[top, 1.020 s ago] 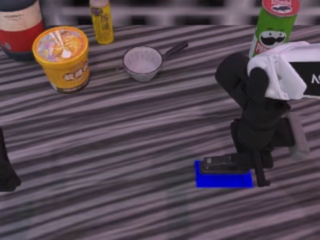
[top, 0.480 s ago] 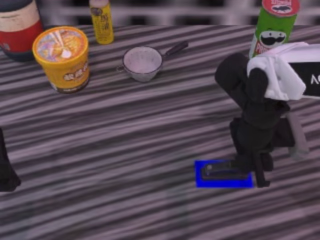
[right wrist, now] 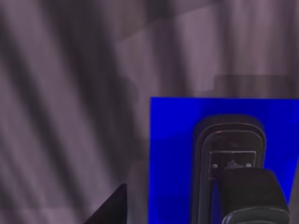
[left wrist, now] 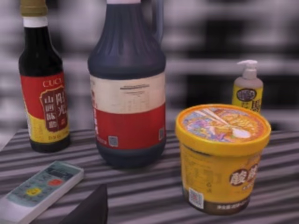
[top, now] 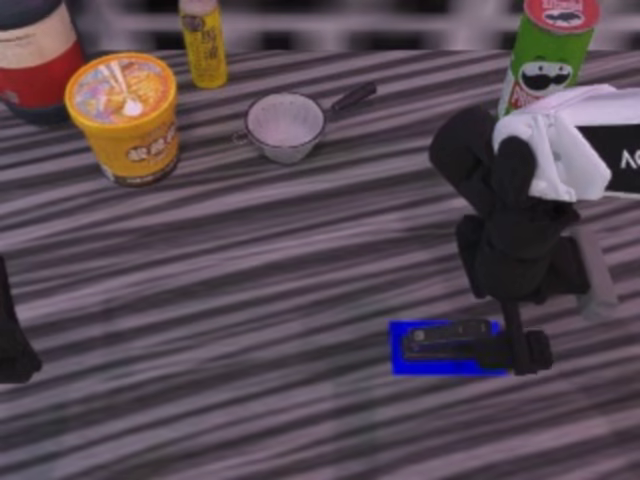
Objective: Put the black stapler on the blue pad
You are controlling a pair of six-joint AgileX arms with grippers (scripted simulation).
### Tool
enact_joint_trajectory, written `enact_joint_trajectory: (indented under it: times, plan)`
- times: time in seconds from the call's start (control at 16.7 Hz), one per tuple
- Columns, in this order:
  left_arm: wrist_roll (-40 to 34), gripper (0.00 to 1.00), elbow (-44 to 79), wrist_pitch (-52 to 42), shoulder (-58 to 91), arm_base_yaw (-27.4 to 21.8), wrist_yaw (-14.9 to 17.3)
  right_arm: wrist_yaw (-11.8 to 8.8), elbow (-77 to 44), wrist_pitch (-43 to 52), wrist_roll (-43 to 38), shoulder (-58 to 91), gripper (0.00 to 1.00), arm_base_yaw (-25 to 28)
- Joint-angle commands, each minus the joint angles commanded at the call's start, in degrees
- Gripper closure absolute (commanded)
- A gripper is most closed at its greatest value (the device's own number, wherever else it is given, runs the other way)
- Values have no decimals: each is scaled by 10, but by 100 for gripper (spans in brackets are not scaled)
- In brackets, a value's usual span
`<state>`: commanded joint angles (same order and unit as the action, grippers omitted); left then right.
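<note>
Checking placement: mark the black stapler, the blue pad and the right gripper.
black stapler (top: 445, 338), top view, middle of its top arm.
blue pad (top: 396, 362), top view, bare left corner.
right gripper (top: 520, 352), top view, between its fingertips.

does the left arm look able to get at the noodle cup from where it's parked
Probably yes. The left hand sits at the table's left edge, and the striped tabletop between it and the noodle cup is bare. The remote lies off to one side, and the right hand is far off at the blue pad.
</note>
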<state>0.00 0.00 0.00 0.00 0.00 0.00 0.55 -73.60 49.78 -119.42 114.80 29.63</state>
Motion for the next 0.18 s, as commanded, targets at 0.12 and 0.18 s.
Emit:
enact_joint_trajectory:
  times: [0.12,0.18]
  plan:
    - [0,0,0,0,0,0,0,0,0,0,0,0,0,0]
    - [0,0,0,0,0,0,0,0,0,0,0,0,0,0]
